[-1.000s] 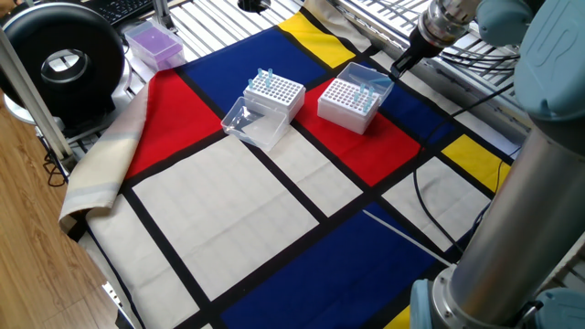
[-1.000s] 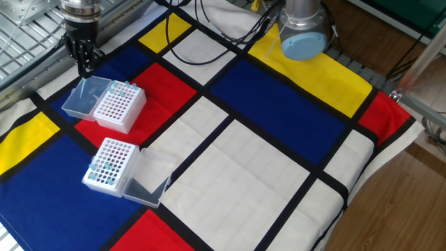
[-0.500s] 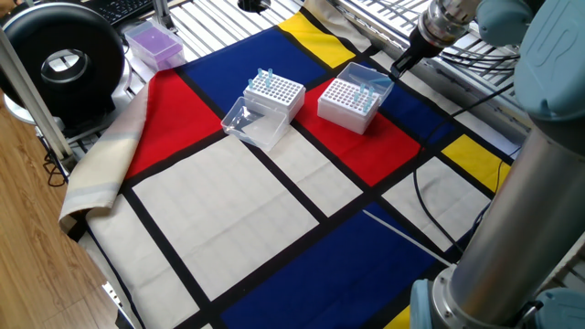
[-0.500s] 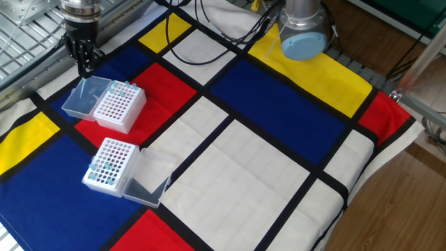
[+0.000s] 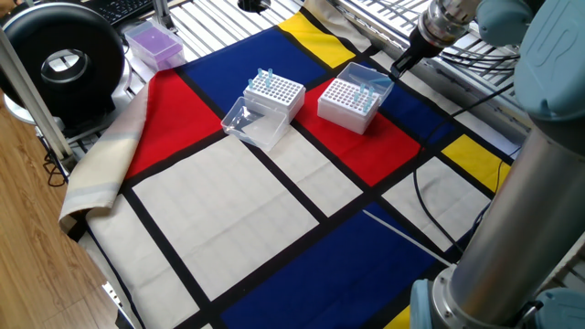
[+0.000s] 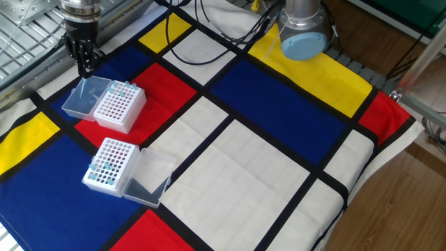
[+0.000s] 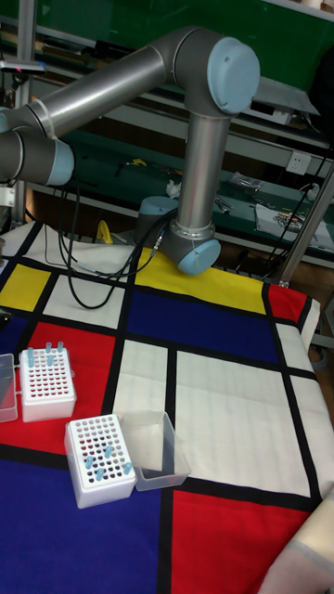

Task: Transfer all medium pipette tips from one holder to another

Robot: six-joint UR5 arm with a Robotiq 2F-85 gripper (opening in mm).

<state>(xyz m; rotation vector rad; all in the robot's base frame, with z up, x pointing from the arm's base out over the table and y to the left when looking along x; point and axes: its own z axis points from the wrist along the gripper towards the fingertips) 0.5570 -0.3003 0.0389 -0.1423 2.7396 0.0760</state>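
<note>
Two white perforated holders stand on the coloured cloth. The far holder (image 6: 117,108) (image 5: 347,102) (image 7: 46,382) carries a few pale-blue medium pipette tips (image 6: 120,87) (image 5: 367,91) (image 7: 44,354) along one edge. The near holder (image 6: 110,160) (image 5: 276,94) (image 7: 96,459) has several tips (image 6: 103,172) (image 5: 265,79) (image 7: 98,453). My gripper (image 6: 86,67) (image 5: 400,66) hangs above the far holder's open clear lid (image 6: 83,99) (image 5: 375,75), just beyond the holder. Its fingers look pressed together and I see a pale-blue tip between them. The tall fixed view leaves the gripper out of frame.
The near holder's clear lid (image 6: 146,180) (image 5: 249,123) lies open beside it. A purple box (image 5: 154,43) and a black round device (image 5: 62,62) sit off the cloth's corner. Cables (image 6: 223,28) trail by the arm base (image 6: 303,38). A metal rack (image 6: 24,24) is behind the gripper.
</note>
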